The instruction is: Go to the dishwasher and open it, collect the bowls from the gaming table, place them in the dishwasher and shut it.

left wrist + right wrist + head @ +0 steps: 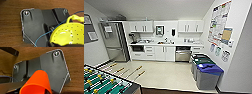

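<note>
A yellow bowl (68, 34) and an orange bowl (37, 83) ride at the wrists; each gripper's state I cannot tell. Either could slip before reaching the dishwasher (183, 53), centre-right.

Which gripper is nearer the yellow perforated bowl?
Left. The yellow perforated bowl sits right at the left gripper; the right gripper is at an orange bowl instead.

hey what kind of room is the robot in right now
Most likely an office break room or kitchenette. A counter with a sink runs along the far wall beside a steel refrigerator, a table-football table stands in the near corner, and sorting bins line the right wall.
</note>
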### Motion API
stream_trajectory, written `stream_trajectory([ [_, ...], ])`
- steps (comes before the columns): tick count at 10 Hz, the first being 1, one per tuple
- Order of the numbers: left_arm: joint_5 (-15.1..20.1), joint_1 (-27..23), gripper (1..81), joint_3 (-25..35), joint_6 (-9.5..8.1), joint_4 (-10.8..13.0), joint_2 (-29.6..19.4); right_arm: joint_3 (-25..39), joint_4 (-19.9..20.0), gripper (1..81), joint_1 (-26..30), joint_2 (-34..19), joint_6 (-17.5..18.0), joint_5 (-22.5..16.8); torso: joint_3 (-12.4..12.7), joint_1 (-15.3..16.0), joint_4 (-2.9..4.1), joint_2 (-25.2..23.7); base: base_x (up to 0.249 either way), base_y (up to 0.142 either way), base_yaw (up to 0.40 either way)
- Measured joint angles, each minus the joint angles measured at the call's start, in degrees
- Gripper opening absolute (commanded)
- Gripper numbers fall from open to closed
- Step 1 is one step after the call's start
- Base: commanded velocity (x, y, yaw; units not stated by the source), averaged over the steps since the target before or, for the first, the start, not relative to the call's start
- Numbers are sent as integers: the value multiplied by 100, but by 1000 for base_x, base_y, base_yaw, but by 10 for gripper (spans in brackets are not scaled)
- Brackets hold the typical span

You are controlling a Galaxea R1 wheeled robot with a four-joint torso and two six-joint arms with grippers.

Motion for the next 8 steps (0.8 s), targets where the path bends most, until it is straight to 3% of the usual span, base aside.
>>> stream_trajectory([
  [8, -1, -15, 10, 2, 0, 0, -5, 2, 0, 10, -2, 13, 2, -4, 0, 2, 0, 2, 156, -66, 0],
])
